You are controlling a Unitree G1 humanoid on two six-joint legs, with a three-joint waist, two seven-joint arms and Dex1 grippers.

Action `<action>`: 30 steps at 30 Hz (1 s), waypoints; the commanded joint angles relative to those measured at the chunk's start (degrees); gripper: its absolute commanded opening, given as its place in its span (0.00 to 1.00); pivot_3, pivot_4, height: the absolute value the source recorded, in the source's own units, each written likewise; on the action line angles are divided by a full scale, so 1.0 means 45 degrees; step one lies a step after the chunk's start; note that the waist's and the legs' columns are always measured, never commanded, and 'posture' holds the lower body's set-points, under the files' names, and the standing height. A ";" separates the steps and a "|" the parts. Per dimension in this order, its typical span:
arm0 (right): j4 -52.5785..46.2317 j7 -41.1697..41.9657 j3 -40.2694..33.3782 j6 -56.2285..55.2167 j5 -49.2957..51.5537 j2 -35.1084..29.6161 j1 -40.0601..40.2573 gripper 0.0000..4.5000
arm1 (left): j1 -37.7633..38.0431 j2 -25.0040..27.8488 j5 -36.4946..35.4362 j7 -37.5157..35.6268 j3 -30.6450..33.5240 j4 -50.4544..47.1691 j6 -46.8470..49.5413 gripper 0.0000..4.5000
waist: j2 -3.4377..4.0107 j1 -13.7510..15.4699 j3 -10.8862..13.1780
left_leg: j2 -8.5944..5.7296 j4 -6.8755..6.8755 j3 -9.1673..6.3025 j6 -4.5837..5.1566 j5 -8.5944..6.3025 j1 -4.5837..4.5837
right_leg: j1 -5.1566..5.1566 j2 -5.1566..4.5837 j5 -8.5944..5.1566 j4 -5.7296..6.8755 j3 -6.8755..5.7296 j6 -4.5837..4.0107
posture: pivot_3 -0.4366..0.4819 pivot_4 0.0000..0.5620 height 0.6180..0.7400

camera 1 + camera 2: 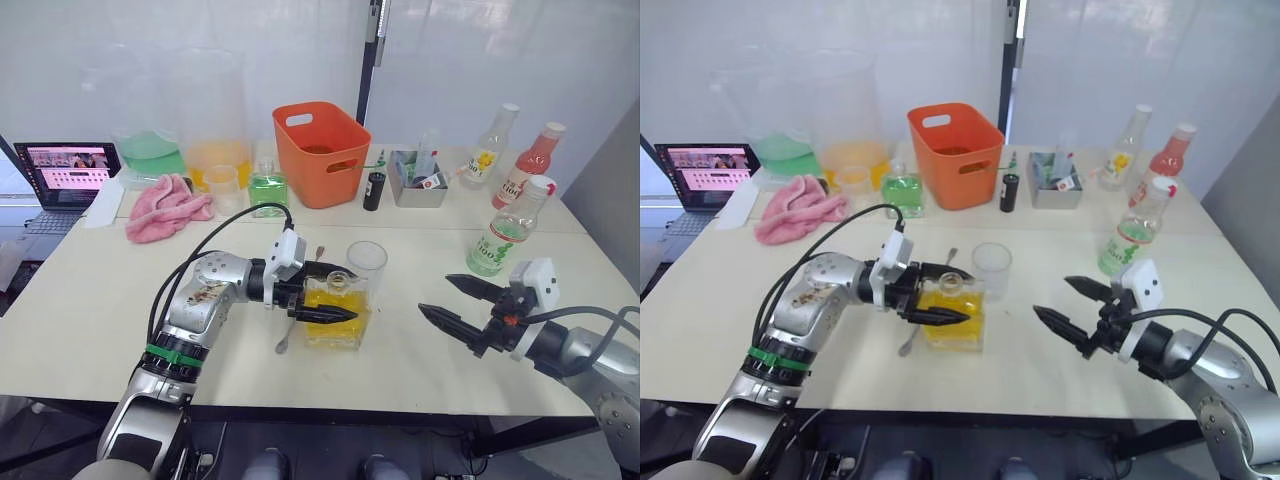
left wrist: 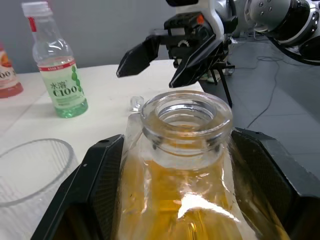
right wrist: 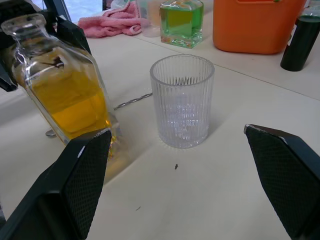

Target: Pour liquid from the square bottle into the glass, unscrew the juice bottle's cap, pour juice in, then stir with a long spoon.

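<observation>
The square bottle (image 1: 338, 318) with yellow liquid is uncapped and tilted above the table, and my left gripper (image 1: 350, 292) is shut on it, one finger (image 2: 95, 190) pressed to each side. The ribbed clear glass (image 1: 365, 262) stands just behind and to the right of it, empty. The long spoon (image 1: 285, 336) lies flat on the table, passing behind the bottle. The juice bottle (image 1: 503, 238) with its white cap (image 1: 540, 186) on stands at the right. In front of it, my right gripper (image 1: 435, 295) is open over bare table, pointing toward the glass.
Along the back stand an orange basket (image 1: 320, 152), a green-liquid square bottle (image 1: 268, 190), two big jugs (image 1: 215, 120), a pink cloth (image 1: 165, 207), a laptop (image 1: 68, 172), a grey tray (image 1: 418, 186), a small black bottle (image 1: 374, 190) and two more drink bottles (image 1: 533, 162).
</observation>
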 commanded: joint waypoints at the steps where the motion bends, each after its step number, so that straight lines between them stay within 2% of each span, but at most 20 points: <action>1: -0.0003 -0.0073 0.0092 0.0006 -0.0171 -0.0119 -0.0253 1.00 | -0.0301 0.0106 -0.0718 0.0139 0.0668 -0.0851 0.0108 0.65 | -0.0001 0.0002 0.0000 | 0.0001 0.0000 0.0001 0.0000 0.0000 0.0000 | 0.0000 0.0001 0.0000 -0.0001 0.0000 0.0000 | 0.48 0.27 0.99; 10: -0.0253 -0.0232 0.0332 0.0139 -0.0040 0.0059 -0.0421 1.00 | -0.1365 0.1309 -0.0856 -0.0057 0.1532 0.0116 0.0651 0.65 | -0.0001 -0.0010 0.0007 | 0.0004 0.0000 0.0004 0.0000 0.0000 -0.0003 | -0.0010 0.0008 0.0000 0.0008 -0.0005 0.0000 | 0.48 0.27 0.99; 16: -0.0473 -0.0275 0.0390 0.0411 0.0236 0.0028 -0.0650 1.00 | -0.2582 0.1754 -0.0064 -0.0155 0.1697 0.2091 -0.0521 0.65 | -0.0003 0.0016 0.0008 | -0.0001 0.0001 0.0013 0.0000 0.0000 -0.0008 | -0.0012 0.0005 0.0000 0.0007 -0.0010 0.0000 | 0.48 0.27 0.99; 20: -0.0813 -0.0431 0.0348 0.0580 0.0555 0.0118 -0.0829 1.00 | -0.3855 0.1354 0.0915 0.0369 0.1598 0.4383 -0.2295 0.65 | -0.0015 0.0105 0.0016 | -0.0003 0.0006 0.0017 -0.0001 0.0001 -0.0026 | -0.0024 0.0006 0.0000 0.0005 -0.0016 0.0000 | 0.48 0.27 0.99; 26: -0.0949 -0.0693 0.0264 0.0528 0.0587 0.0184 -0.0900 1.00 | -0.5745 0.0036 0.2519 0.1707 0.1372 0.8156 -0.5912 0.65 | -0.0022 0.0277 0.0019 | -0.0024 0.0025 0.0018 0.0000 0.0001 -0.0114 | -0.0103 -0.0001 0.0006 0.0025 -0.0020 0.0010 | 0.48 0.27 0.99; 30: -0.1124 -0.0902 0.0246 0.0483 0.0552 0.0317 -0.0718 1.00 | -0.7081 -0.0960 0.4238 0.3819 0.0990 1.1003 -0.9012 0.65 | -0.0036 0.0261 0.0028 | -0.0030 0.0027 0.0012 0.0000 0.0002 -0.0160 | -0.0160 0.0000 0.0009 0.0062 -0.0018 0.0010 | 0.48 0.27 0.99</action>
